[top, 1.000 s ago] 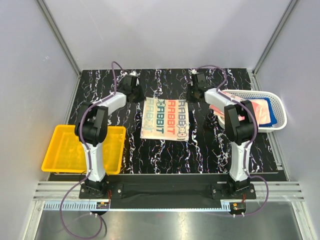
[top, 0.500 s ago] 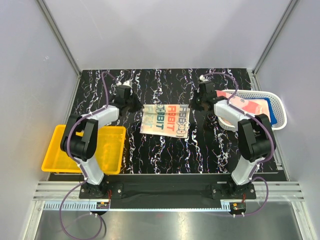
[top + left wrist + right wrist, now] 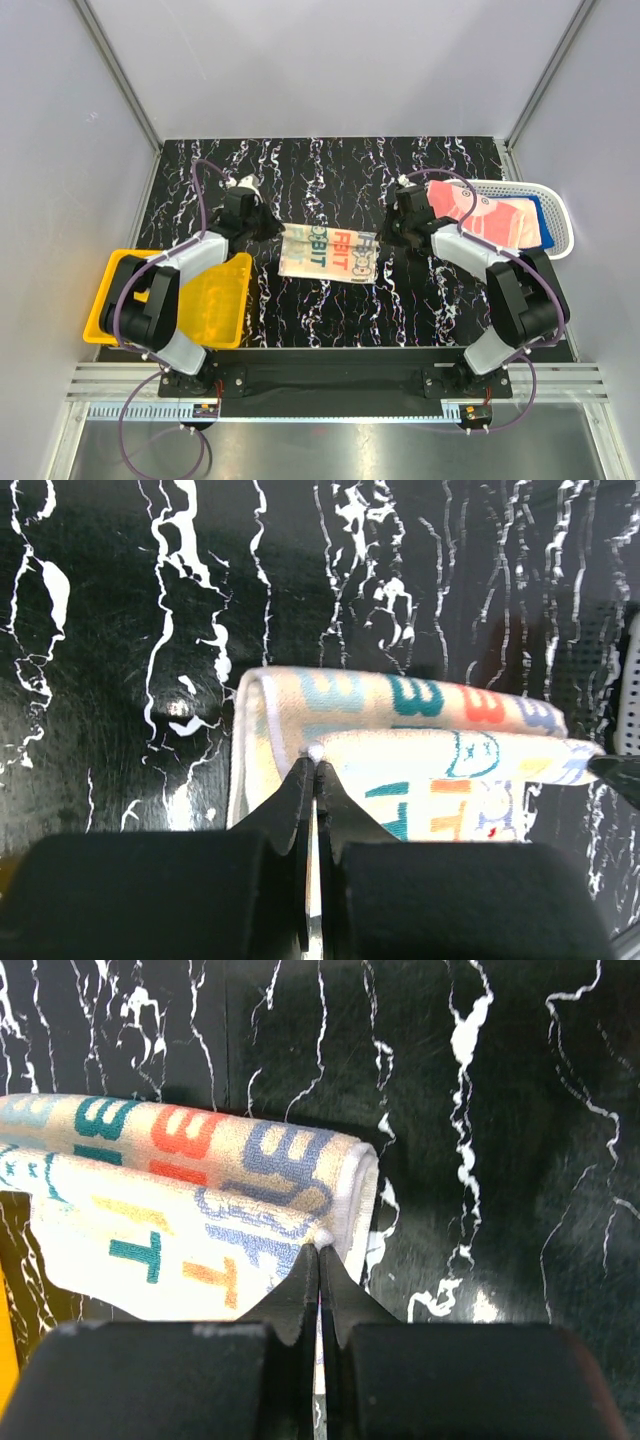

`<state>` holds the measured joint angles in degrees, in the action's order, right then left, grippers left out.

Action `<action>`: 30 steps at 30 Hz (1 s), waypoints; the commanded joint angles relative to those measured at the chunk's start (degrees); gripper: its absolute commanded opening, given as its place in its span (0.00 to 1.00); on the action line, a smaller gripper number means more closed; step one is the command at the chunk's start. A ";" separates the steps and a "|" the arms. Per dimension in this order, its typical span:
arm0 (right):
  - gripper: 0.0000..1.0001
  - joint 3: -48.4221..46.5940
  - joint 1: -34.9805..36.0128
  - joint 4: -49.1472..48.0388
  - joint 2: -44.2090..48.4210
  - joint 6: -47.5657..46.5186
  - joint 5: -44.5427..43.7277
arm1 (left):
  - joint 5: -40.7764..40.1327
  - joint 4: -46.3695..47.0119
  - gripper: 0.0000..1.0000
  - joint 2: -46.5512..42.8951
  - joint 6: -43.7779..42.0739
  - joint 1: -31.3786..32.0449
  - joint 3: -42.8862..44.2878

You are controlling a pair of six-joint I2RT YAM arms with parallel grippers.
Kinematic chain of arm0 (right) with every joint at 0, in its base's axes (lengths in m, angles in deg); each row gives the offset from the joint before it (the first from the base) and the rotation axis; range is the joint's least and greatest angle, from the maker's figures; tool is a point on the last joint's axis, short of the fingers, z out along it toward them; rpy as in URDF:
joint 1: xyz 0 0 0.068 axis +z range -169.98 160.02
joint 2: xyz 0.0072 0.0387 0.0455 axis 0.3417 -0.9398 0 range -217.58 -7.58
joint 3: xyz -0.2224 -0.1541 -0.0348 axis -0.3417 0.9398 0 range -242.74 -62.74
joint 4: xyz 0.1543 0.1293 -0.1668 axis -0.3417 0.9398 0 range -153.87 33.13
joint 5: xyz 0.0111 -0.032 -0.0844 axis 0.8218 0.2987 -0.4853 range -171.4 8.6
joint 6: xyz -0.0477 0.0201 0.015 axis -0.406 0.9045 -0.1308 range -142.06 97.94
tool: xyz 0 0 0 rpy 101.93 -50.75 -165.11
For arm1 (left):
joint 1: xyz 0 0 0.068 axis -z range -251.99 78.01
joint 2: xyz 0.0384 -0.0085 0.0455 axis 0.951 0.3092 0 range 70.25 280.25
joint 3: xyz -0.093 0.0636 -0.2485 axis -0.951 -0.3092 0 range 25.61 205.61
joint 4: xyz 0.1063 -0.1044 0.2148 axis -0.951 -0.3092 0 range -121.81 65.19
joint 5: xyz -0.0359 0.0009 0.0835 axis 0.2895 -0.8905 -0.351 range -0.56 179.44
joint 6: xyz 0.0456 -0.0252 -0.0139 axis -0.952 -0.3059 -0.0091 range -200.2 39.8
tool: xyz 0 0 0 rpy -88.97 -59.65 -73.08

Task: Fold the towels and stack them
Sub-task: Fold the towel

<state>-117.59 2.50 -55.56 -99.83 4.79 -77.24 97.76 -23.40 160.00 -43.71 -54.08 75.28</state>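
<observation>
The beige towel with big teal and orange letters [image 3: 328, 252] lies mid-table, its far edge folded over toward me. My left gripper [image 3: 268, 229] is shut on the towel's left corner; in the left wrist view the gripper [image 3: 313, 755] pinches the raised edge of the towel [image 3: 440, 780]. My right gripper [image 3: 390, 230] is shut on the right corner; in the right wrist view the gripper [image 3: 321, 1240] pinches the folded layer of the towel [image 3: 170, 1210]. Salmon-pink [image 3: 490, 215] and blue [image 3: 545, 222] towels lie in the white mesh basket [image 3: 563, 248].
A yellow plastic bin [image 3: 130, 298] sits at the left near edge, partly under my left arm. The white mesh basket stands at the right. The black marbled tabletop [image 3: 330, 310] stretches between towel and arm bases.
Both grippers have drawn the towel's far edge toward the near side, folding it over itself. The towel now shows as a narrower strip. Both arms have swung in toward me.
</observation>
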 commanded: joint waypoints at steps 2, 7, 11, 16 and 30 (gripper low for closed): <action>0.00 1.41 0.90 -1.73 4.09 1.36 -0.56 | -0.85 2.55 0.00 -4.76 -0.98 0.10 -1.50; 0.00 2.55 1.34 -0.67 7.78 1.54 -1.26 | -1.20 2.10 0.00 -7.57 -1.16 0.46 -3.70; 0.00 3.34 1.69 0.47 9.72 1.89 -1.00 | -1.02 1.58 0.00 -9.25 -0.98 0.98 -5.37; 0.00 5.36 2.48 0.56 11.21 3.47 -0.47 | -1.37 0.61 0.00 -10.21 -0.63 1.69 -7.13; 0.00 11.52 4.94 -0.49 14.72 5.23 -0.74 | -3.48 -3.08 0.00 -12.32 -1.42 3.53 -10.03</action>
<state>-106.35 6.79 -54.95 -87.61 9.30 -77.34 96.25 -26.96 150.06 -43.95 -50.76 65.31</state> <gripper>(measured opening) 0.010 0.012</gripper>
